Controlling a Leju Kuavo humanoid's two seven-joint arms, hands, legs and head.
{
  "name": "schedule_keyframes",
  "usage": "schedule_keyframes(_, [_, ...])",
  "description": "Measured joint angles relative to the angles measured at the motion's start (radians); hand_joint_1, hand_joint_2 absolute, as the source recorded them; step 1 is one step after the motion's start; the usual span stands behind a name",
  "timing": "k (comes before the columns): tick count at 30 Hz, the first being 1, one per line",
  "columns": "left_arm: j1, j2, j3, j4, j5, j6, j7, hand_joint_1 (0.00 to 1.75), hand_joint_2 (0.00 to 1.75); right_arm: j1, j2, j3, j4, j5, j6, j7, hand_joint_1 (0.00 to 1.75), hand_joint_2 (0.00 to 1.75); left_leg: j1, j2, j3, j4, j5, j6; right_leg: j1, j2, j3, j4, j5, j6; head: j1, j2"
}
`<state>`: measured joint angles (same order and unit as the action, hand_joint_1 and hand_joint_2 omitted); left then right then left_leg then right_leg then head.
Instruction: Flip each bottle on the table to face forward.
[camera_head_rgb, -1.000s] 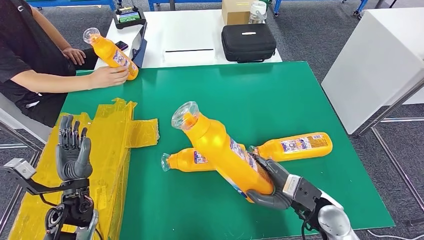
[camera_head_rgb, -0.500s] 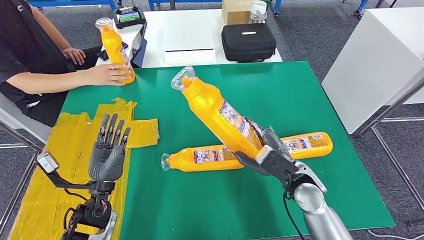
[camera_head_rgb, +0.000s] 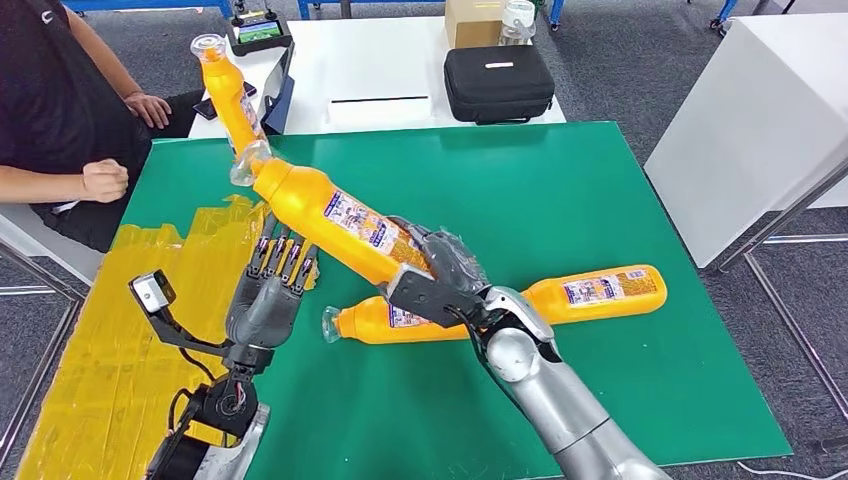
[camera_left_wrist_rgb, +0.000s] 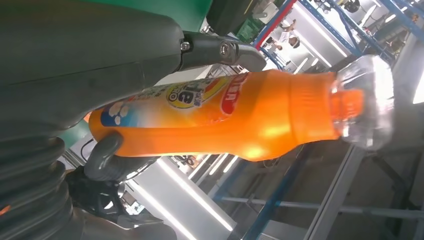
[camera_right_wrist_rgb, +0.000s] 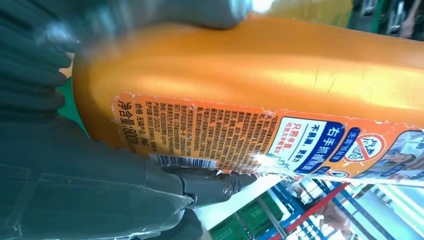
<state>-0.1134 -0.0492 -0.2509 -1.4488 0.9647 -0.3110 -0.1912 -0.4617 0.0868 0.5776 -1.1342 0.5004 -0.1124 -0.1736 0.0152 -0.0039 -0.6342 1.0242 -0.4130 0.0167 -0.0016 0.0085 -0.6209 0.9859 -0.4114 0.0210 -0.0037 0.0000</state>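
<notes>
Orange and lifted off the table, a plastic bottle (camera_head_rgb: 335, 222) with a clear cap is gripped at its base end by the robot's right hand (camera_head_rgb: 437, 280), fingers wrapped around the body below the printed label. The bottle tilts across the green table (camera_head_rgb: 560, 190), its capped neck pointing toward the far left corner. The left hand (camera_head_rgb: 270, 292) is raised just under the bottle's middle, palm up and fingers spread; the head view cannot settle whether the fingertips touch it, and the left wrist view shows the bottle (camera_left_wrist_rgb: 220, 117) lying close along the thumb without a clear grasp, so its state cannot be told. In the right wrist view the back label (camera_right_wrist_rgb: 260, 140), with small print and a barcode, faces the camera. Two more orange bottles lie flat on the table behind the right arm: one (camera_head_rgb: 395, 320) partly hidden by the hand, the other (camera_head_rgb: 595, 290) to its right, label up. A fourth bottle (camera_head_rgb: 228, 95) stands upright at the far left corner. A person (camera_head_rgb: 60, 110) in black sits beside that corner, fist on the table edge. Yellow tape (camera_head_rgb: 120, 330) covers the table's left side. A black case (camera_head_rgb: 498, 82) rests on the white table beyond.
</notes>
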Motion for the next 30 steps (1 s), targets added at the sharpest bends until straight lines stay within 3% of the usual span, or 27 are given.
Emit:
schedule_keyframes(13, [-0.01,0.0,0.005,0.021,0.007,0.023,-0.003,0.0,1.75,-0.015,0.061,0.085,0.045,0.068,0.028,0.025,1.75,1.75,0.0,0.0,0.0,0.0,0.0,0.0,0.0,0.0,0.0,0.0,0.0,0.0,0.0,0.0])
schedule_keyframes(18, [-0.006,-0.002,0.026,0.023,-0.007,0.041,-0.011,0.0,1.75,0.019,0.073,0.172,0.042,0.12,0.042,0.031,1.75,1.75,0.0,0.0,-0.001,0.0,0.0,0.0,0.0,0.0,-0.001,0.0,0.0,0.0,0.0,0.0])
schedule_keyframes(30, [0.059,-0.002,0.074,0.023,-0.021,0.046,-0.014,0.01,1.75,0.057,0.055,0.298,0.04,0.142,0.046,0.062,1.75,1.75,0.0,0.0,-0.002,0.0,-0.001,-0.001,0.0,0.0,-0.003,0.0,0.0,0.0,0.0,0.0])
